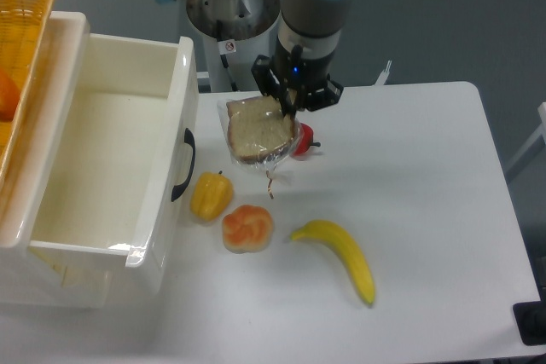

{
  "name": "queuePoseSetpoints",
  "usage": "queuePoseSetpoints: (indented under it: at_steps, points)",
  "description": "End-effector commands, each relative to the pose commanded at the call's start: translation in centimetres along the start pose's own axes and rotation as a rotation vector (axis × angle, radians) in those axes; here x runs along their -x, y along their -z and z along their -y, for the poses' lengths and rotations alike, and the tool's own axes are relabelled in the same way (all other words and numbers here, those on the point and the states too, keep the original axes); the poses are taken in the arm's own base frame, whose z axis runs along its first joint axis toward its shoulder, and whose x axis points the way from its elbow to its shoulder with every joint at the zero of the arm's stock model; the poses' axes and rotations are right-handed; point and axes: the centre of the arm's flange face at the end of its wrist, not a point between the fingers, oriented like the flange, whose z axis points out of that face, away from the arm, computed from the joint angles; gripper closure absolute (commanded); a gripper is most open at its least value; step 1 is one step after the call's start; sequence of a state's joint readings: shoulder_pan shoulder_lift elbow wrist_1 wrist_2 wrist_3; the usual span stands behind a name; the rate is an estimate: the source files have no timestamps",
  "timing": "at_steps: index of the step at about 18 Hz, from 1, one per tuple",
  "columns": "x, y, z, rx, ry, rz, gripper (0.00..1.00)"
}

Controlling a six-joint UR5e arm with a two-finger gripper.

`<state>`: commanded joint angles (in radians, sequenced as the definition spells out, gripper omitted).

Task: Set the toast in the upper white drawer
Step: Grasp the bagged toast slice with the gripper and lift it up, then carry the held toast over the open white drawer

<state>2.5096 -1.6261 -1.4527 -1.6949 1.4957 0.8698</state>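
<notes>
The toast (258, 132), a tan slice with a brown crust in clear plastic, hangs tilted above the table, its plastic tail dangling below. My gripper (288, 113) is shut on the toast's right edge, right of the drawer's front. The upper white drawer (162, 83) stands pulled open at the left, its deep inside bare, with a black curved handle (182, 164) on its front wall. The fingertips are partly hidden behind the slice.
A small red fruit (304, 140) lies just under the gripper. A yellow pepper (211, 195), an orange-brown bread roll and a banana (343, 256) lie in front. A yellow woven basket (19, 49) sits on top at far left.
</notes>
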Motion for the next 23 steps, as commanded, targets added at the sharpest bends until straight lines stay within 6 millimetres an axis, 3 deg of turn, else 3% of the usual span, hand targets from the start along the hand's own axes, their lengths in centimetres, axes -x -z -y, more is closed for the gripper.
queuePoseSetpoints:
  at_steps: [6, 14, 23]
  points:
    - [-2.5, 2.6, -0.9, -0.072, 0.019, -0.03, 1.0]
    - [-4.9, 3.9, -0.9, -0.124, 0.045, -0.065, 1.0]
    - [-9.9, 2.8, 2.0, -0.109, 0.102, -0.098, 1.0]
